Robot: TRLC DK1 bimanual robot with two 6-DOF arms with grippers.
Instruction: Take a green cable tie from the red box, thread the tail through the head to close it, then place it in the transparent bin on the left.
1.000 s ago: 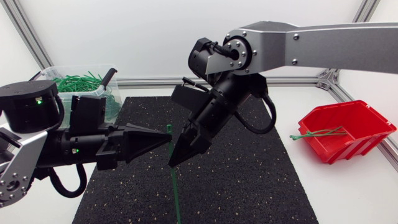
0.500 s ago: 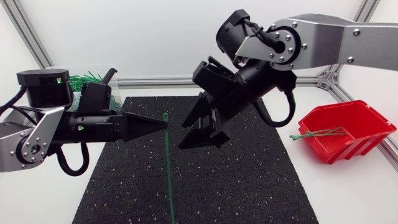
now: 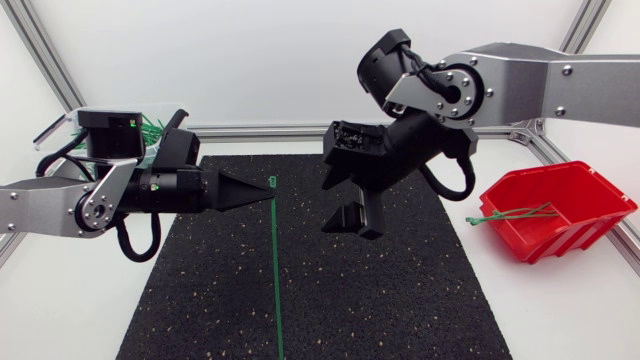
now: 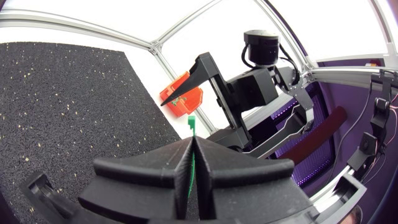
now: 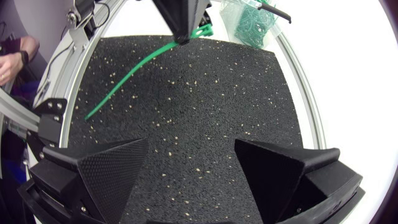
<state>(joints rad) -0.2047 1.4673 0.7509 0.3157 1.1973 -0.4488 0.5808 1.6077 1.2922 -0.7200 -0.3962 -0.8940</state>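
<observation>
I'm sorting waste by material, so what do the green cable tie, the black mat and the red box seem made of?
The green cable tie: likely flexible plastic, smooth; it runs as a thin, slightly bowed strip from the left tool. The black mat: probably rubber granulate, matte, grainy with pale flecks. The red box: seems moulded rigid plastic, faintly glossy, even colour.

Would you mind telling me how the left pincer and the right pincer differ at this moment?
The left pincer is shut on a green cable tie near its head; the right pincer is open and empty. The left pincer points sideways; the right pincer points downward toward the black mat. Both are matte black and wedge-fingered.
</observation>
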